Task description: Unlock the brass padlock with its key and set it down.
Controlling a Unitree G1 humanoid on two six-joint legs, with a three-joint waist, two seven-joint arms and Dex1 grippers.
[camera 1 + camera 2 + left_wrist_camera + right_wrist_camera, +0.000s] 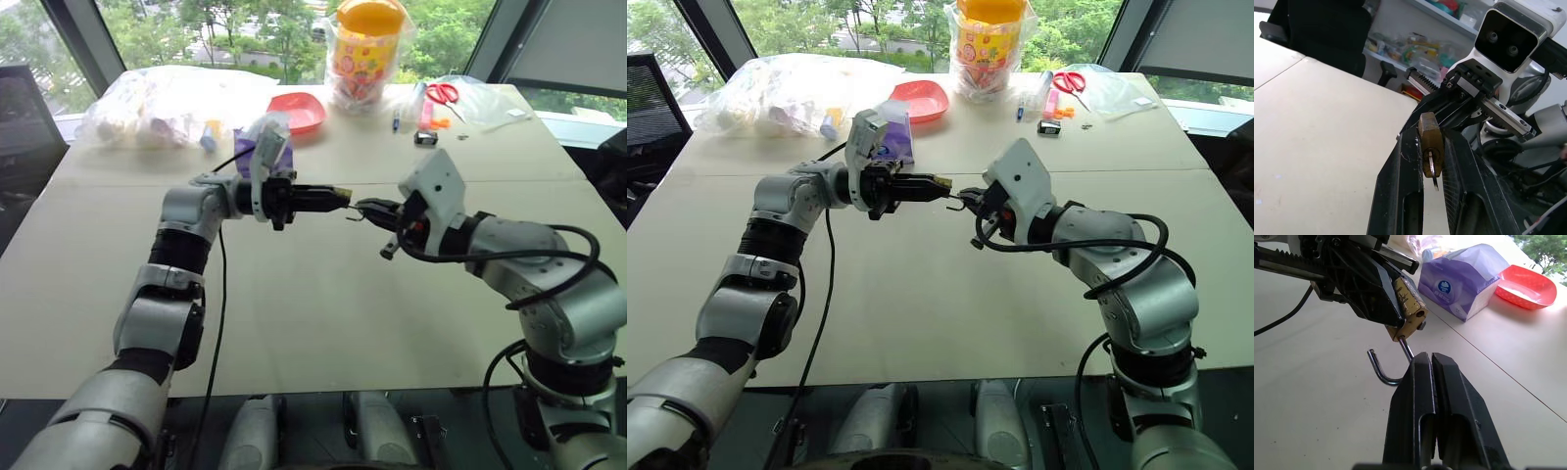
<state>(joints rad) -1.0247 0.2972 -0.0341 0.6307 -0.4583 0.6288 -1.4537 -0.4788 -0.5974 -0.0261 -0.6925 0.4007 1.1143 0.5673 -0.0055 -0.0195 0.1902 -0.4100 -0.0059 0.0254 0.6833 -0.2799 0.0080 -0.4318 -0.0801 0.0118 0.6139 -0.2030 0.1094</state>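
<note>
A broad beige worktop (323, 323) stands before tall windows with green trees outside; a seam runs across it. Along its far edge lie a clear plastic bag of small goods (167, 108), a clear jar with an orange lid and a cartoon-printed label (364, 54) whose writing cannot be read, a red plastic dish (297, 111), red-handled scissors (443, 94) and a small black object (425, 138). A purple tissue pack (1464, 281) with a round blue-and-white logo, its text unreadable, lies near the red dish. In the left wrist view, shelves crowded with coloured items line a wall behind the worktop.

Above the middle of the worktop the two arms meet tip to tip. The left claw (328, 199) points sideways towards the right one, its fingers nearly closed and clamped on the body of the brass padlock (1408, 308), held clear of the surface. The silver shackle (1386, 369) is swung open, one end free and hanging as a hook. No key shows in the padlock. The right claw (1431, 363) has its fingers pressed fully together, its tips just beside the shackle; whether they touch it cannot be told.
</note>
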